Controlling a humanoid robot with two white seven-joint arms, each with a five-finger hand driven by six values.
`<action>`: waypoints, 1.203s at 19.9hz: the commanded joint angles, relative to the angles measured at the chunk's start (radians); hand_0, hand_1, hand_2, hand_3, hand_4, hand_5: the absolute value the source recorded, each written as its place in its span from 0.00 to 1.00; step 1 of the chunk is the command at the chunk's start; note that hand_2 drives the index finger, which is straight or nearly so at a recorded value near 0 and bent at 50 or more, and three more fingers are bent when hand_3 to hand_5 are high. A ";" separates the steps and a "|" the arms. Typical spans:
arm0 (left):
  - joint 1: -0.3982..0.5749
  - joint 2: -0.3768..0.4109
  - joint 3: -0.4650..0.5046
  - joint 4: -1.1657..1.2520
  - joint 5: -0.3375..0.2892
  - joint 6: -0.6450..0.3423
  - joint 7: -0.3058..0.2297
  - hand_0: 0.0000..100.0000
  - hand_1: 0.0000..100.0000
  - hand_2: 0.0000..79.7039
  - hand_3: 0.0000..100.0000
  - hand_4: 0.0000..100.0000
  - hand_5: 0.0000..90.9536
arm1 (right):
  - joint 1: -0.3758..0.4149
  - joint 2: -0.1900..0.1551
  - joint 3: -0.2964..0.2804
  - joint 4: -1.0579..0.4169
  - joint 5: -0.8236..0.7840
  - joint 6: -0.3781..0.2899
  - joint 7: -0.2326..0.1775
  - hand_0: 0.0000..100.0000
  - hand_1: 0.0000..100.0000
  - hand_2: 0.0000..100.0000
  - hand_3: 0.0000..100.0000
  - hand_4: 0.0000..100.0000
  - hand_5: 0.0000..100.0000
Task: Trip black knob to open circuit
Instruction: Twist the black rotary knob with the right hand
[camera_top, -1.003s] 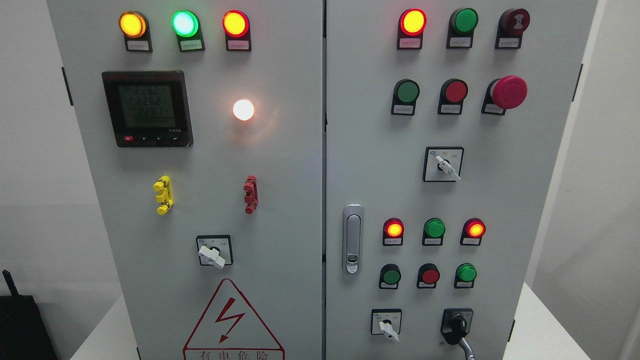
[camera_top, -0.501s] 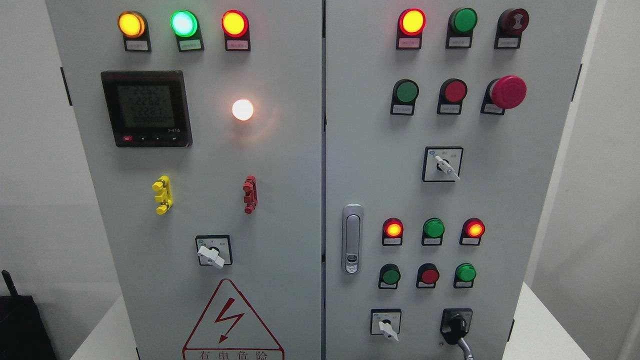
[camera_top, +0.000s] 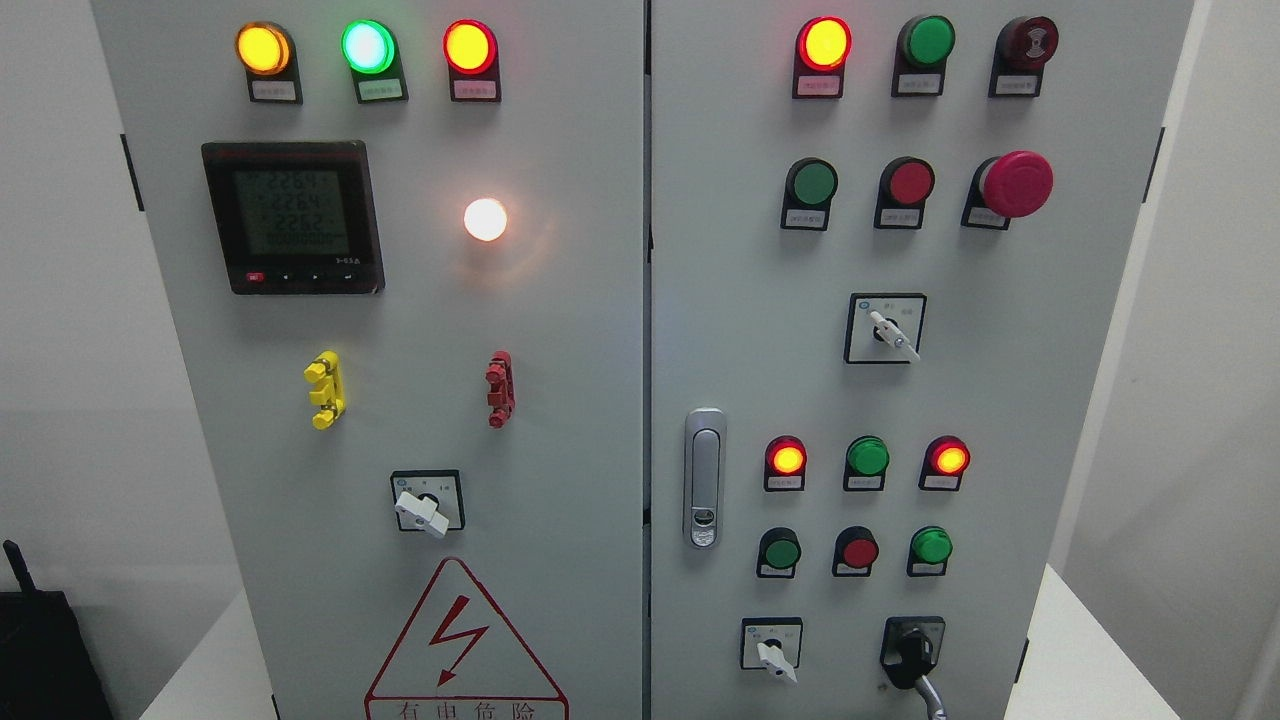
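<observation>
A grey electrical cabinet (camera_top: 560, 330) fills the head view. The black knob (camera_top: 912, 650) sits at the lower right of the right door, on a black square plate, with its handle pointing down and a grey lever end below it. Neither of my hands is in view.
White selector switches show on the left door (camera_top: 422, 510), on the mid right door (camera_top: 892, 334) and beside the black knob (camera_top: 775, 658). A red mushroom button (camera_top: 1015, 184) sticks out at upper right. A metal door latch (camera_top: 705, 478) stands left of the lit lamps. A black object (camera_top: 40, 650) sits at lower left.
The view shifted very slightly to the right one second ago. The meter digits flickered. Nothing on the panel has moved.
</observation>
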 joint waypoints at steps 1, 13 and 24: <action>0.000 -0.001 0.001 0.001 0.002 0.001 0.000 0.12 0.39 0.00 0.00 0.00 0.00 | -0.019 0.000 0.037 -0.051 0.005 -0.025 0.024 0.88 0.94 0.00 1.00 1.00 0.91; 0.000 -0.001 0.001 0.001 0.002 0.001 0.000 0.12 0.39 0.00 0.00 0.00 0.00 | -0.021 -0.002 0.042 -0.065 0.005 -0.025 0.024 0.88 0.94 0.00 1.00 1.00 0.91; 0.000 -0.001 0.001 0.001 0.002 0.001 0.000 0.12 0.39 0.00 0.00 0.00 0.00 | -0.021 0.000 0.049 -0.077 0.005 -0.025 0.022 0.88 0.94 0.00 1.00 1.00 0.91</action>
